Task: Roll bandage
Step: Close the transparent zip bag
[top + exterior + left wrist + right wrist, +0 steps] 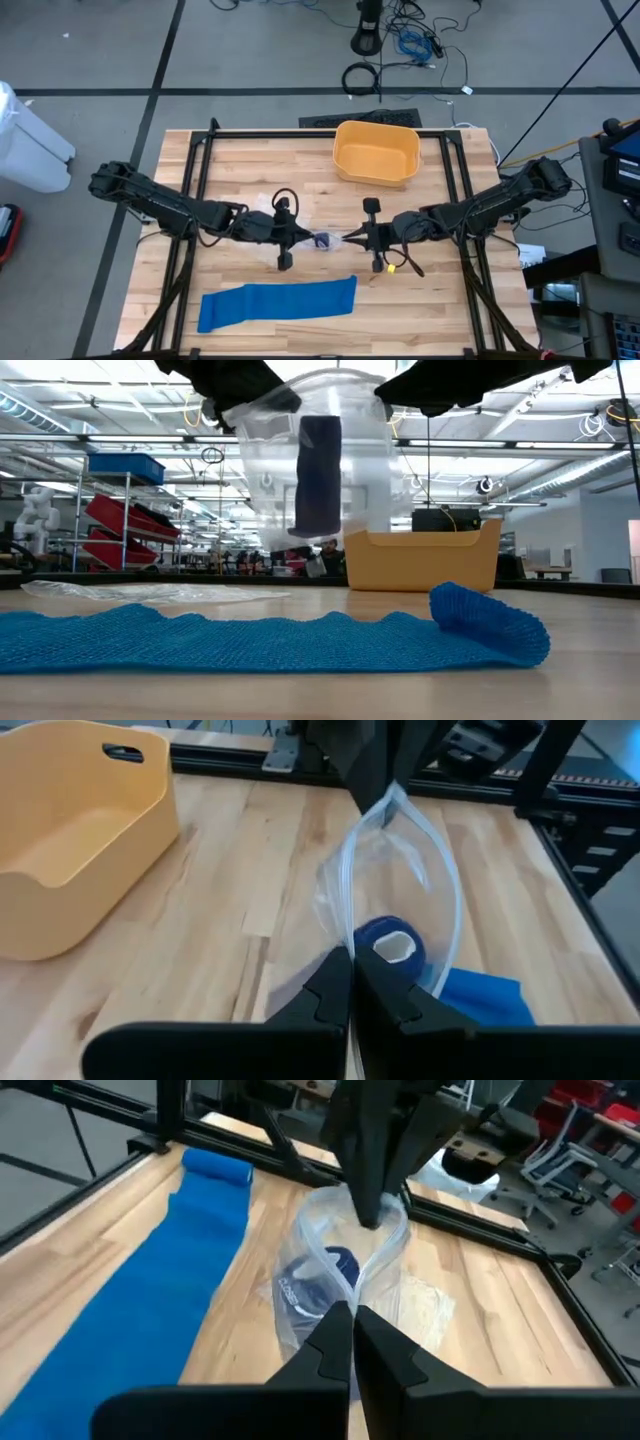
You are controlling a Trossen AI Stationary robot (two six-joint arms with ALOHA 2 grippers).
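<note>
Both the left gripper (300, 236) and the right gripper (358, 238) had their jaws clamped on opposite edges of a clear plastic bag (318, 470). A rolled blue bandage (390, 946) hung inside it between them. Below the jaws, an unrolled blue bandage strip (278, 302) lay on the desk (250, 170).

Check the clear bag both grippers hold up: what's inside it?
Inside the bag: one dark blue bandage roll with a white core. Nothing else shows in it, though the bag's creases blur its bottom.

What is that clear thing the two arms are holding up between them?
Above the middle of the wooden table, the left gripper and right gripper pinch a clear plastic bag between them. Unlike the flat blue bandage below, it hangs off the table with a dark roll inside.
</note>
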